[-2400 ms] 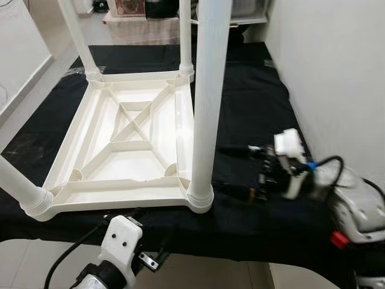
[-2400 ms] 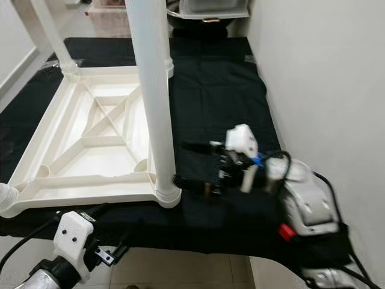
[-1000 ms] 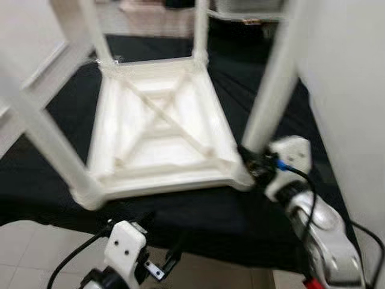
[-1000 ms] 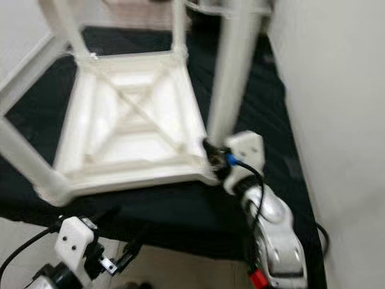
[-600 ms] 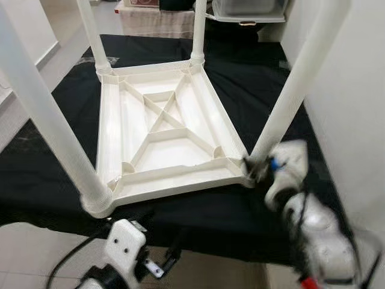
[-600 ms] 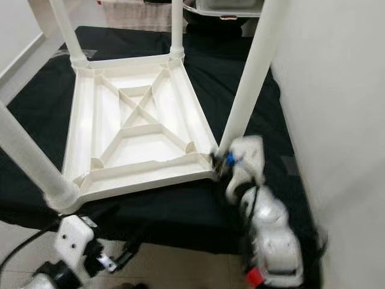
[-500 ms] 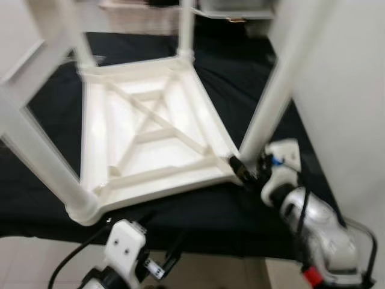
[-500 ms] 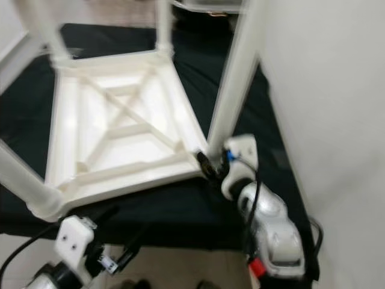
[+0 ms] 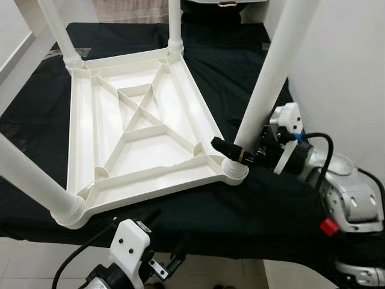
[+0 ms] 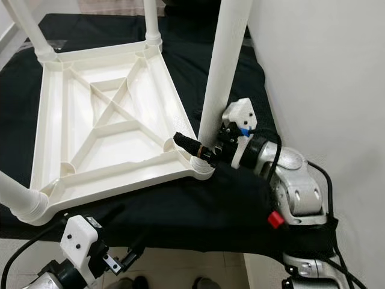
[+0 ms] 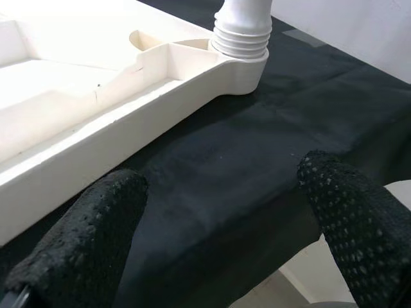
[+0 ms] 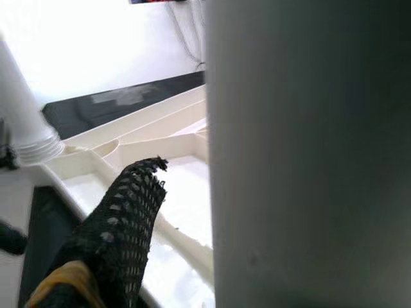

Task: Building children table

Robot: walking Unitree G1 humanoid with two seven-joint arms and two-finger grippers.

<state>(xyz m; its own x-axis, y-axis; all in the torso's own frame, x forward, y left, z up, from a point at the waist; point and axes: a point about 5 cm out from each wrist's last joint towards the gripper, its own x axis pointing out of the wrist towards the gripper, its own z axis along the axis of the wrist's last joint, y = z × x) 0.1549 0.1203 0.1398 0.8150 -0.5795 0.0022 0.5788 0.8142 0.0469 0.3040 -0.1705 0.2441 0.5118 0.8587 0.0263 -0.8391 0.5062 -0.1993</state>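
Observation:
The white plastic children's table lies upside down on a black cloth, its ribbed underside facing up and its legs standing in the corner sockets. My right gripper sits at the base of the near right leg. One of its fingers lies across the leg's near side and the other is hidden behind the leg. In the right wrist view there is a gap between the leg and that finger. My left gripper is held open above the cloth's front edge, near the near left leg.
A white wall runs close along the right side of the cloth. Pale floor tiles show under the front edge. A clear bin stands beyond the far end.
My right gripper, earlier free to the right of the near right leg, is now at that leg's base. The table has turned on the cloth, its near right corner swinging away. The view also shifted.

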